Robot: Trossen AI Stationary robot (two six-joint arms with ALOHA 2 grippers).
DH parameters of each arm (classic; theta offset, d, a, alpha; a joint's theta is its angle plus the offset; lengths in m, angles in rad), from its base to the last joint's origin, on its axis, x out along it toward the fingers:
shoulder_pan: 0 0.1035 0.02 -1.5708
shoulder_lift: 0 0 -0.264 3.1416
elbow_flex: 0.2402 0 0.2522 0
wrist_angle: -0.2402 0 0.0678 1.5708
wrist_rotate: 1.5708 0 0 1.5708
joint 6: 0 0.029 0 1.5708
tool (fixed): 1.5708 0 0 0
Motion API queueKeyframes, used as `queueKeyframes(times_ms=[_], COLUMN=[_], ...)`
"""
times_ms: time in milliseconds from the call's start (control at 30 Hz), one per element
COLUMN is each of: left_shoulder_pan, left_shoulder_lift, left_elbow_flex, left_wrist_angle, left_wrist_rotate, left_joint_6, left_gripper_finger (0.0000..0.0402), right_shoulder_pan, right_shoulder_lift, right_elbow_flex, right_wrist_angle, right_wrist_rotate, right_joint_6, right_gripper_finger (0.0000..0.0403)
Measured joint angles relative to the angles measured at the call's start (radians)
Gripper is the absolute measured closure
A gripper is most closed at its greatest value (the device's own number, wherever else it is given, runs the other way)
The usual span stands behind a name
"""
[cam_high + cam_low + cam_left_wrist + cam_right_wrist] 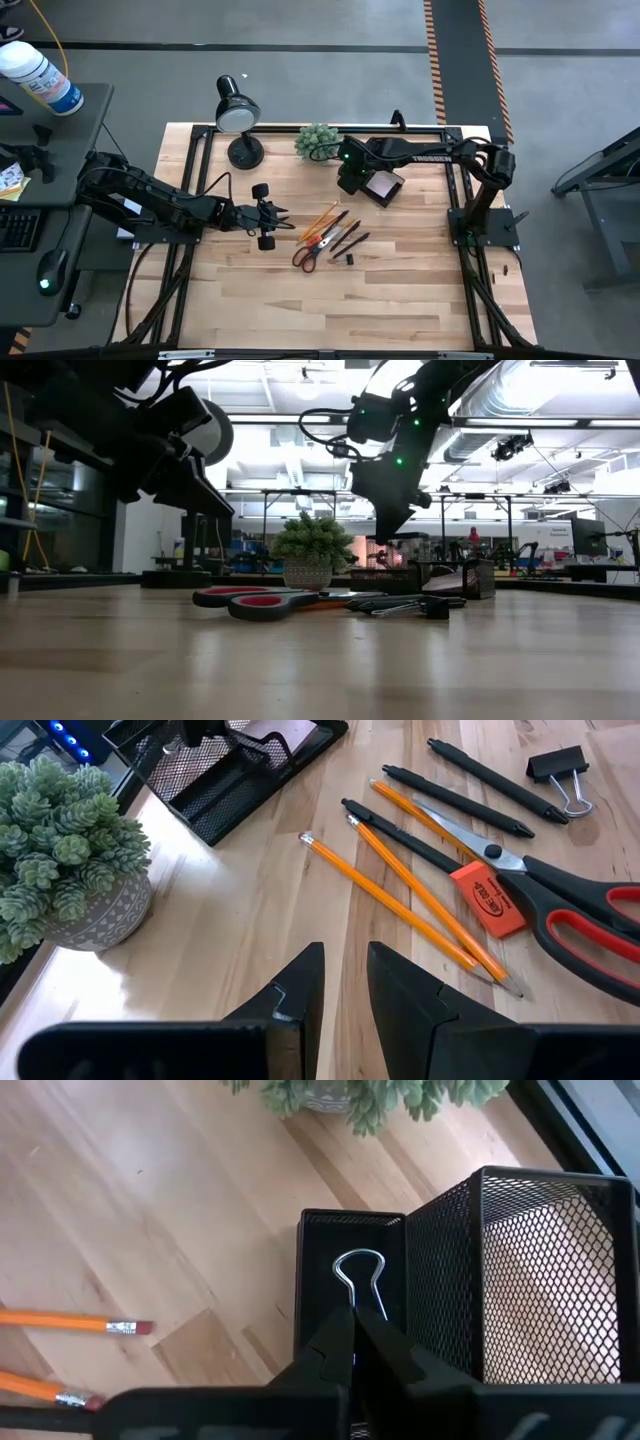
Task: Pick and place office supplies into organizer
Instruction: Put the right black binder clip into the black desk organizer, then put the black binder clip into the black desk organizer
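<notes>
High view: the left hand [272,226] hovers low over the wooden tabletop [330,290], just beside pencils [320,221], pens [345,238] and scissors [308,254]. The right hand [348,181] hangs over the mesh organizer [384,187], near the plant [317,140] and desk lamp [237,112].
Low view: scissors [262,600] lie flat before the plant [311,549]; the right hand [391,532] points down.
Left wrist view: fingers [297,1002] narrowly apart, holding nothing; pencils [410,895], orange eraser [487,898], binder clip [560,770] ahead.
Right wrist view: the right hand [352,1342] pinches a binder clip's wire handle [360,1275] above the organizer's [520,1280] small compartment.
</notes>
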Motion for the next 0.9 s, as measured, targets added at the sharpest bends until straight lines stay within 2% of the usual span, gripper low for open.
queueKeyframes(times_ms=[300,900], left_shoulder_pan=[0.0,0.0], left_shoulder_lift=[0.0,0.0], left_elbow_flex=[0.0,0.0], left_wrist_angle=[-0.013,-0.03], left_wrist_rotate=[0.0,0.0], left_joint_6=[0.0,0.001], left_gripper_finger=[0.0334,0.0334], right_shoulder_pan=[0.0,0.0], right_shoulder_lift=[0.0,0.014], right_elbow_flex=[0.0,0.001], right_wrist_angle=[0.011,0.024], right_wrist_rotate=[-0.005,0.019], right_joint_6=[-0.02,-0.038], right_gripper_finger=[0.0398,0.0332])
